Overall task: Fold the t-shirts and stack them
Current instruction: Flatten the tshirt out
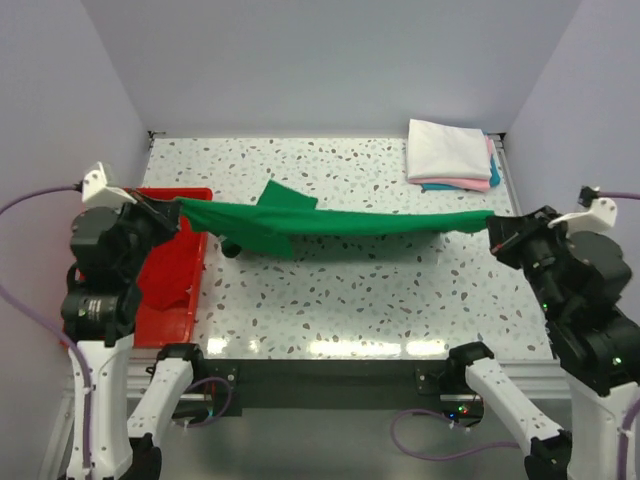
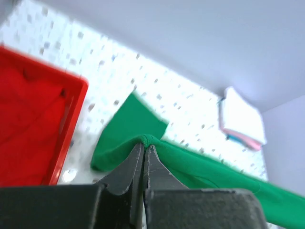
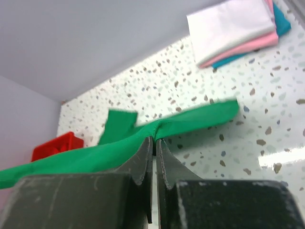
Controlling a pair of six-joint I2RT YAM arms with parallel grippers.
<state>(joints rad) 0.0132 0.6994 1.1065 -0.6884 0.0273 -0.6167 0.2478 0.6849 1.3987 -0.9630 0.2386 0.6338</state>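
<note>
Now the green t-shirt (image 1: 330, 222) is strung across the table (image 1: 400, 300) like a washing line, pulled into a long narrow band from one side to the other. The left gripper (image 1: 172, 207) has its jaws pressed together on the left end of the cloth, and its wrist view shows a small fold of green pinched right at the fingertips. Over on the other side, the right gripper (image 1: 495, 228) is clamped just as tight on the right end, with the fabric running off to the left from between its fingers.

The band hangs above the speckled top and casts a shadow beneath it. It bunches and sags lowest left of centre, where a sleeve (image 1: 287, 194) juts out toward the far wall.

The left gripper sits over the far right corner of the red tray (image 1: 170, 290), which lies along the table's left edge. The right gripper is close to the right edge. Just beyond it, in the far right corner, lies the folded stack (image 1: 448, 155), white on top, pink under it, blue at the bottom, apart from the green cloth. Bare tabletop stretches across the near half and along the far edge.
</note>
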